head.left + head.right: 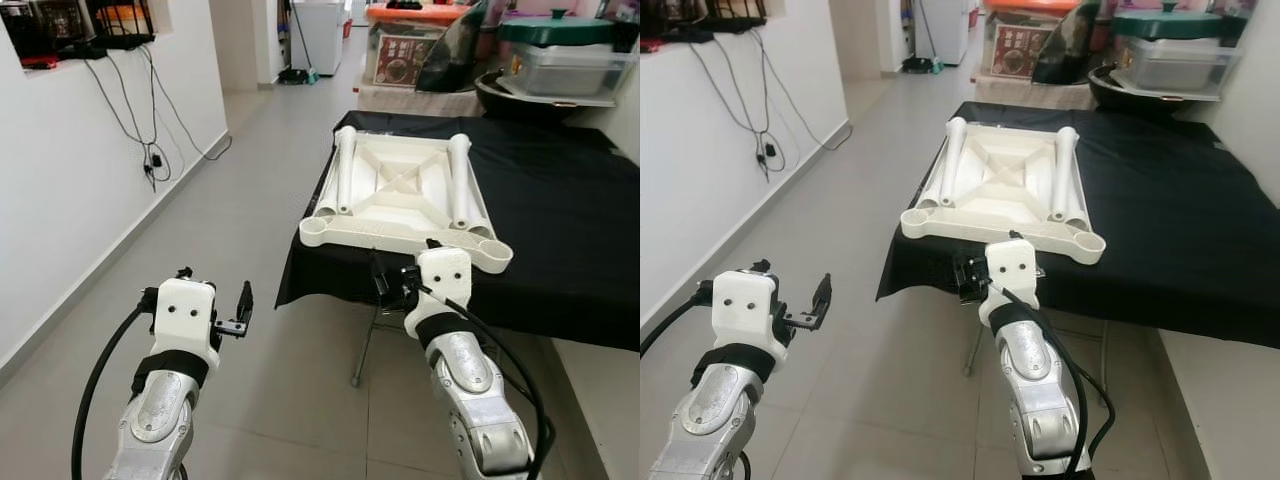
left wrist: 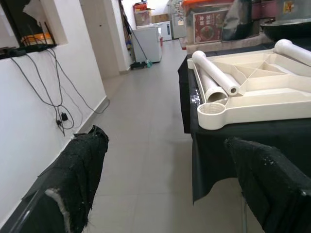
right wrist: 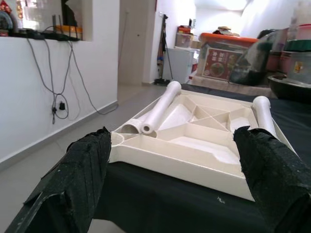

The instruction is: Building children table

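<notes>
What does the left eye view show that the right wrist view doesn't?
Left eye view: the left arm and right arm seen from above, and a metal stand leg below the cloth's edge. Right wrist view: the right end effector open, its fingers framing the near edge, and a leg tube showing its hollow end. Both: the upturned white table top with leg tubes lying in it, the black cloth and the wall cables.

Open floor (image 1: 250,230) left of tabletop (image 1: 400,195)
</notes>
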